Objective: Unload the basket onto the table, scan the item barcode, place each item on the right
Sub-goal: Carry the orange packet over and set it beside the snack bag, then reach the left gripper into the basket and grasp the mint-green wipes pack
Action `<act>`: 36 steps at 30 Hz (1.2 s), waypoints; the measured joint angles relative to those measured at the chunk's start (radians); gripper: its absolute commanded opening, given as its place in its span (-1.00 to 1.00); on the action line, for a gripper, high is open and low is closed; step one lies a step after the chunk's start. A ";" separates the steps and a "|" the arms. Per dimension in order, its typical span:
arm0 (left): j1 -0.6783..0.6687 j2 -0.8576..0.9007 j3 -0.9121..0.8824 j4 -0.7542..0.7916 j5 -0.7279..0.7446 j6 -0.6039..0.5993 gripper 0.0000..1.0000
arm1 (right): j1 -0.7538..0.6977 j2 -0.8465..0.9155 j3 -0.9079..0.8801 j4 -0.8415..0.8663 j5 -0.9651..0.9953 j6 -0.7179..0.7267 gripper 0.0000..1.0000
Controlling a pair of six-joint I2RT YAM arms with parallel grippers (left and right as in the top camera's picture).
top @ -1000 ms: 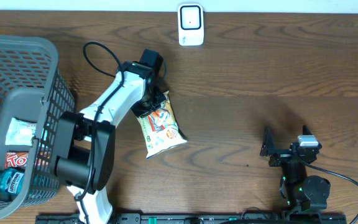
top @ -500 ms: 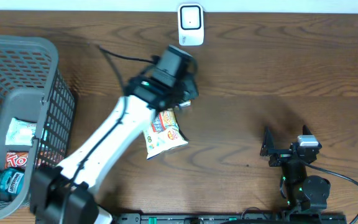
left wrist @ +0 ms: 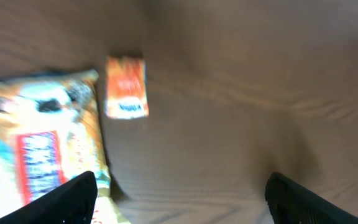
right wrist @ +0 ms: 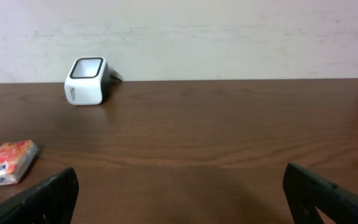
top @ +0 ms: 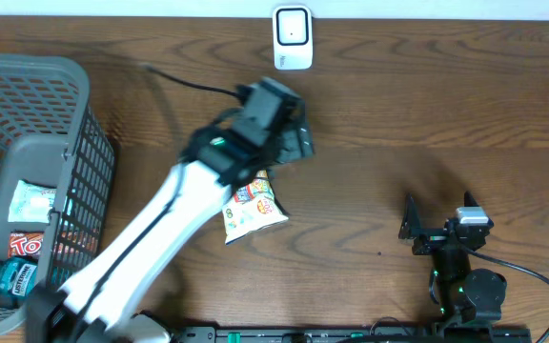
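Observation:
The white barcode scanner point(top: 293, 38) stands at the table's far edge and also shows in the right wrist view point(right wrist: 87, 81). My left gripper point(top: 292, 141) hovers in front of it, open and empty point(left wrist: 182, 205). Under it a small orange packet point(left wrist: 127, 87) lies flat on the wood, apart from both fingers; the right wrist view shows the packet point(right wrist: 8, 163) too, while the arm hides it from overhead. A colourful snack bag point(top: 251, 205) lies just beside the packet point(left wrist: 36, 143). My right gripper point(top: 437, 227) rests open at the near right point(right wrist: 179, 205), holding nothing.
A grey mesh basket point(top: 74, 143) with several packaged goods stands at the left edge. The left arm point(top: 160, 229) stretches diagonally from the near left over the snack bag. A pale wall runs behind the table's far edge.
The left arm swung right from the snack bag's top toward the scanner, and its jaws went from shut to open. The right arm has not moved.

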 measured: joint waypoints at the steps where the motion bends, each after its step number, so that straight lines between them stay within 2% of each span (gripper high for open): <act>1: 0.020 -0.061 0.000 -0.009 -0.019 0.008 0.90 | 0.000 0.000 0.000 0.000 0.000 0.000 0.99; 3: 0.063 -0.164 0.000 -0.023 -0.050 0.023 0.99 | 0.000 0.000 0.000 0.000 0.000 0.000 0.98; 7: 0.201 -0.332 0.005 -0.043 -0.080 0.063 0.96 | 0.000 0.000 0.000 0.000 0.000 0.000 0.98; 11: 0.386 -0.449 0.044 -0.140 -0.127 0.097 0.96 | 0.000 0.000 0.000 0.000 0.000 0.000 0.99; 19: 0.876 -0.526 0.171 -0.369 -0.233 0.113 0.96 | 0.000 0.000 0.000 0.000 0.000 0.000 0.99; 25: 1.126 -0.391 0.173 -0.489 -0.238 0.006 0.96 | 0.000 0.000 0.000 0.000 0.000 0.000 0.98; 29: 1.259 -0.212 0.169 -0.512 -0.154 -0.045 0.96 | 0.000 0.000 0.000 0.000 0.000 0.000 0.98; 36: 1.316 0.118 0.166 -0.483 -0.048 -0.064 0.96 | 0.000 0.000 0.000 0.000 0.000 0.000 0.99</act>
